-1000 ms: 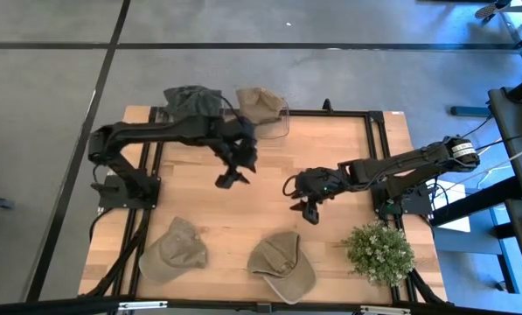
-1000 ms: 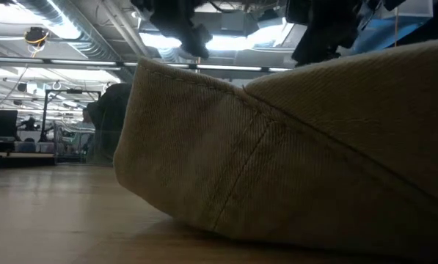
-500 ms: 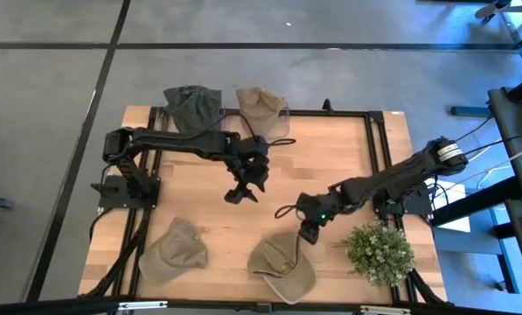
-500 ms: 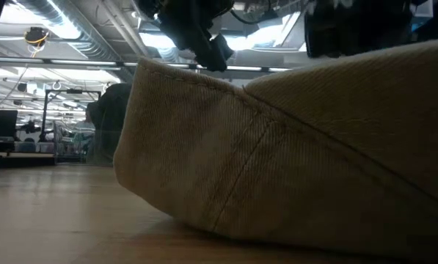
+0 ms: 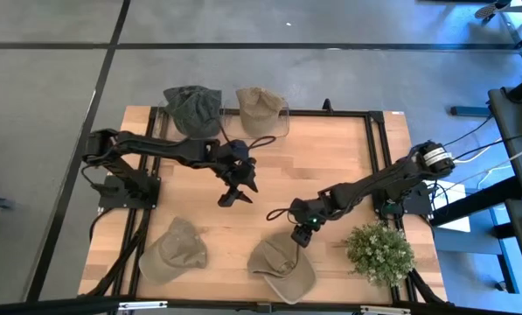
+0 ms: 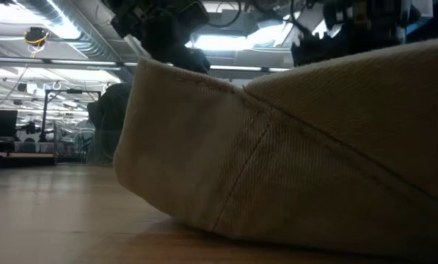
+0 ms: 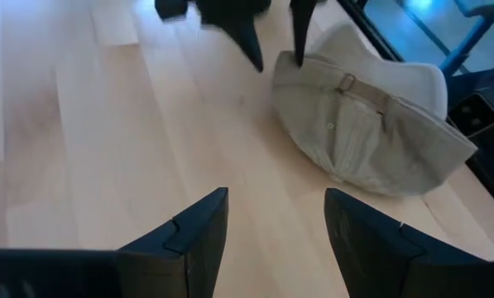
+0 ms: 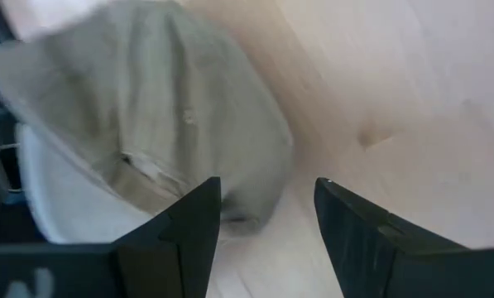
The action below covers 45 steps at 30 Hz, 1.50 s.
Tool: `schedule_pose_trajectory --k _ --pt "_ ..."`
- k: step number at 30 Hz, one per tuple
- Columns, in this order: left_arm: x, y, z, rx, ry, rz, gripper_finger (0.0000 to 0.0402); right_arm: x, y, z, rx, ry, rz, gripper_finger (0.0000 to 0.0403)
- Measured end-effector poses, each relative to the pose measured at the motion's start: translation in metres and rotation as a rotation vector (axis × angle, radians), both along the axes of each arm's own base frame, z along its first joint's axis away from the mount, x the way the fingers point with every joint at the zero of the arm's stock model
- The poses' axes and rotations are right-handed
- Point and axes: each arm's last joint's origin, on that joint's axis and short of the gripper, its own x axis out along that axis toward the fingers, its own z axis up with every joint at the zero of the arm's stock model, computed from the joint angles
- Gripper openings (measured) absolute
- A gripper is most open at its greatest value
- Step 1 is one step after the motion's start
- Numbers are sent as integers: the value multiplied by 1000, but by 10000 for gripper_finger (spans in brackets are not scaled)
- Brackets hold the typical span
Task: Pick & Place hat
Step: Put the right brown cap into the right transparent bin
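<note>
Right gripper (image 5: 298, 236) spread, just above khaki hat (image 5: 282, 267) at worktop's (image 5: 330, 157) near edge.
Left gripper (image 5: 234, 192) spread, empty, mid-worktop.

In the low view we see the tan cotton cap (image 6: 292, 147) so close that the right and lower edges cut it off, hiding most of the wooden surface (image 6: 50, 213). In the right wrist view the same cap (image 8: 155, 124) is blurred.

Matt twill cloth hat (image 6: 292, 147); smooth, seemingly lightly glossy wood table (image 5: 330, 166).
</note>
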Motion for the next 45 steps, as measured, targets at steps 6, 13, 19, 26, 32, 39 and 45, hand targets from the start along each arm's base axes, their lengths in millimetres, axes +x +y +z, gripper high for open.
schedule_pose_trajectory --k 6,13,19,26,32,39,45 --pt "-2 0 0 7 -9 7 197 11 6 -19 73 11 40 197" --pt "-2 1 0 37 -8 28 195 14 8 -22 95 -16 94 148" --pt "-2 1 -1 42 0 33 198 13 1 -17 35 -56 157 17" --pt "-4 1 -2 39 17 32 195 -20 -20 26 -154 -7 61 11" --pt "-3 1 -2 41 16 31 197 -59 -38 95 -387 44 -33 11" --pt "-3 1 -2 42 15 31 197 -98 -60 158 -796 238 -116 11" --pt "-3 1 -2 59 6 14 195 -98 -76 145 -917 334 -164 11"
